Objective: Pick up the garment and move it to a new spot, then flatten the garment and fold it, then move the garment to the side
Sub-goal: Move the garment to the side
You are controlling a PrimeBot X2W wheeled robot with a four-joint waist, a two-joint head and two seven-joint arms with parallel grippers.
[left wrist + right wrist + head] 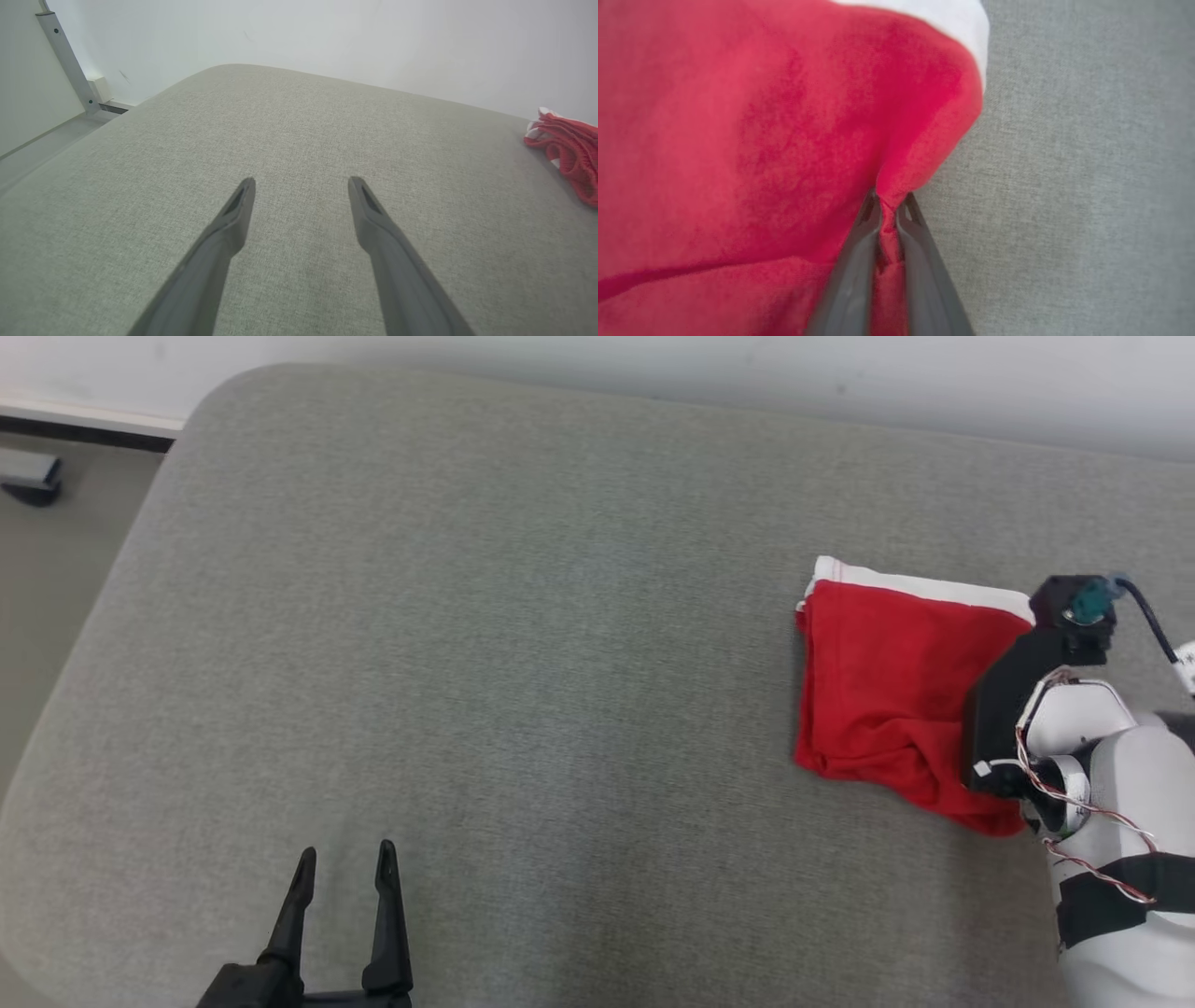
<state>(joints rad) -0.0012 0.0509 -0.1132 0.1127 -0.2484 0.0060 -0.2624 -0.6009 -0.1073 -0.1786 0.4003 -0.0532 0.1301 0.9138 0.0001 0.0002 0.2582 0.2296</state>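
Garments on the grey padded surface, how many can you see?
1. The red garment with a white edge lies on the right side of the surface, a fold pinched by the right gripper, jaws shut. The right arm hides some surface beside it.

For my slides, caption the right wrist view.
Right gripper shut on a pinched fold of the red garment, grey upholstered surface alongside.

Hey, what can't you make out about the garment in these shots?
- Head view: right edge of the garment is hidden behind the right arm.
- Left wrist view: the picture's right edge cuts the garment off.
- Right wrist view: the garment is blurred and overruns the left edge; layers pinched by the right gripper unclear.
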